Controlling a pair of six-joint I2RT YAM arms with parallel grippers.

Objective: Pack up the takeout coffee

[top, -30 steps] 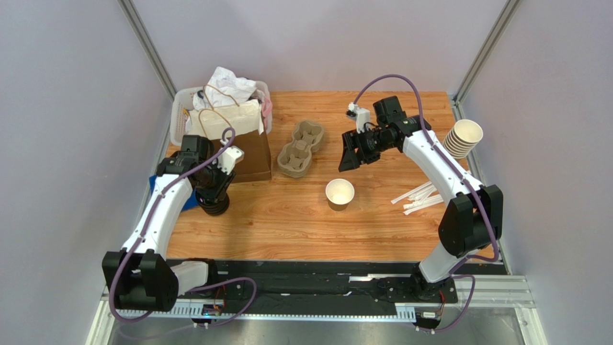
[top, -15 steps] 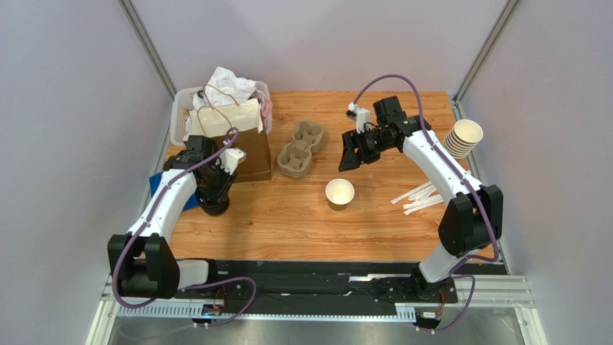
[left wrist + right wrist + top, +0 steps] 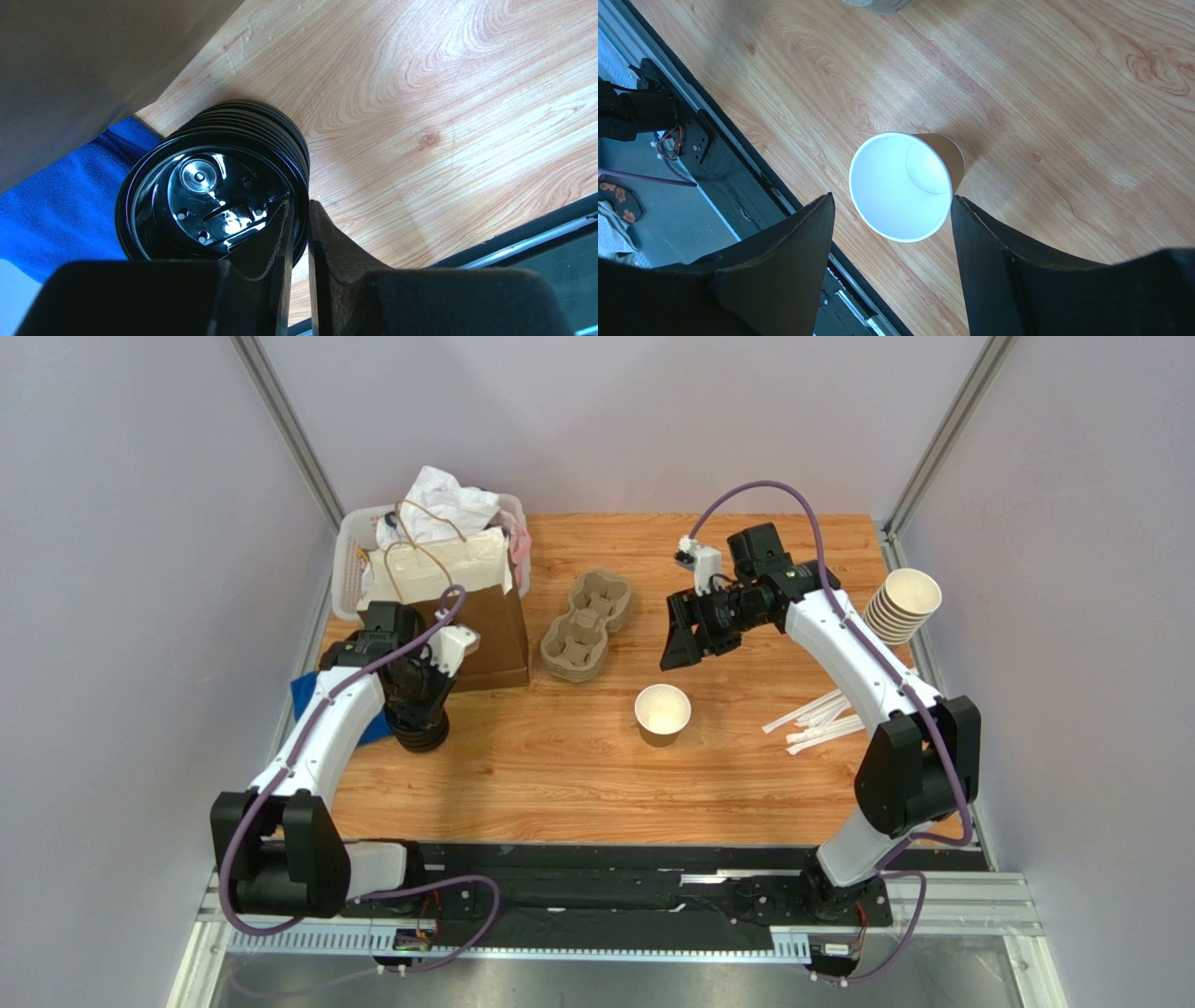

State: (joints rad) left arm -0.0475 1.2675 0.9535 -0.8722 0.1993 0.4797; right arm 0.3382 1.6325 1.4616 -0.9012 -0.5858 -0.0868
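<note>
No cup with a lid on it is in view. A lidless pale tan paper cup [image 3: 662, 711] stands upright at the table's middle; the right wrist view shows its white inside [image 3: 899, 185]. My right gripper [image 3: 680, 637] hangs open above and behind it, and in its wrist view its fingers stand wide on either side of the cup [image 3: 891, 198]. My left gripper [image 3: 418, 711] is down on a stack of black lids [image 3: 420, 735]. In the left wrist view its jaws [image 3: 300, 203] are nearly closed, pinching the rim of the top lid [image 3: 210, 189].
A brown paper bag [image 3: 484, 609] stands just behind the lid stack, with a white bin [image 3: 351, 546] of crumpled paper behind it. A blue cloth [image 3: 302, 697] lies left of the lids. There are also a pulp cup carrier [image 3: 586, 623], stacked cups [image 3: 901, 605] and white sticks [image 3: 817, 721].
My left arm has shifted a little and its gripper has settled onto the lid stack. The right arm and the cup have not moved.
</note>
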